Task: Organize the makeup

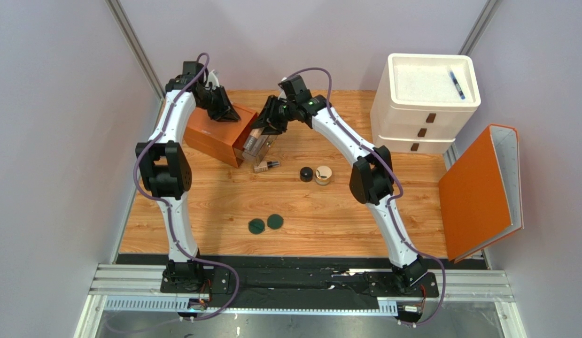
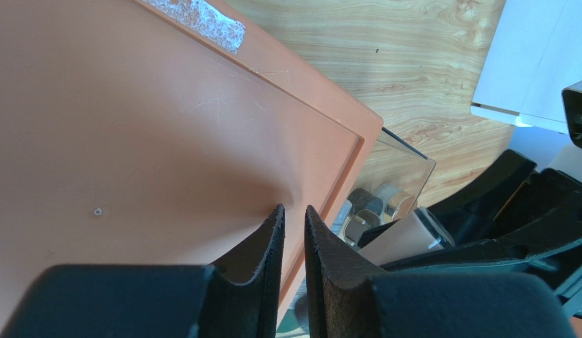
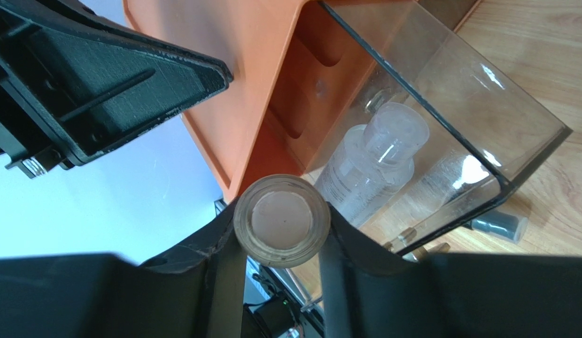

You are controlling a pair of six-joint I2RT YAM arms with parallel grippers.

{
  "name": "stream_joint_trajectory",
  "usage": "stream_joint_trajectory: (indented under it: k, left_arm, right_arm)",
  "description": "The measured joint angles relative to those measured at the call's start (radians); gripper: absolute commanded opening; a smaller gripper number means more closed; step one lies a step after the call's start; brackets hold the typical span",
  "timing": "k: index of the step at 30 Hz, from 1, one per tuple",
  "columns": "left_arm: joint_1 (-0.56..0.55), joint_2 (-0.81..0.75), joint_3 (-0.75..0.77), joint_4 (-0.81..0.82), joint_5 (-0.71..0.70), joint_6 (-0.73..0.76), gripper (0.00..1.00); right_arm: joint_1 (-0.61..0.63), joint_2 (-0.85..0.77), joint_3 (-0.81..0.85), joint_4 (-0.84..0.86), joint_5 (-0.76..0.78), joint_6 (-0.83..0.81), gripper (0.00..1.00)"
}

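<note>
Currently: right claw [image 3: 281,236] clamped on beige bottle [image 3: 281,220], seen end-on, above open clear drawer [image 3: 498,141] of orange box [image 3: 258,63]. Second bottle [image 3: 371,158] lying inside drawer, just beyond claw. Third bottle [image 1: 265,167] on worktop [image 1: 357,218], near same claw, base-ward. Left claw [image 2: 294,215]: fingers nearly together, gripping nothing, tips on box top. Black cap [image 1: 306,174], tan jar [image 1: 322,174], green disc [image 1: 256,226], second green disc [image 1: 275,221]: on worktop, well apart from both claws.
</note>
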Motion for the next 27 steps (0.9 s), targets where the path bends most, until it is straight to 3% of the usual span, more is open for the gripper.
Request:
stream_joint_trajectory:
  k: [6, 17, 27]
  left_arm:
    - [0.0, -0.001, 0.0, 0.0, -0.002, 0.0, 0.23]
    - [0.0, -0.002, 0.0, -0.002, -0.008, 0.001, 0.23]
    - [0.0, -0.002, 0.0, -0.002, -0.008, 0.001, 0.24]
  right_arm:
    - [-0.007, -0.002, -0.001, -0.024, -0.011, -0.008, 0.64]
    - [-0.065, -0.093, -0.029, -0.033, 0.016, -0.024, 0.63]
    - [-0.154, -0.362, -0.46, -0.018, 0.021, 0.01, 0.62]
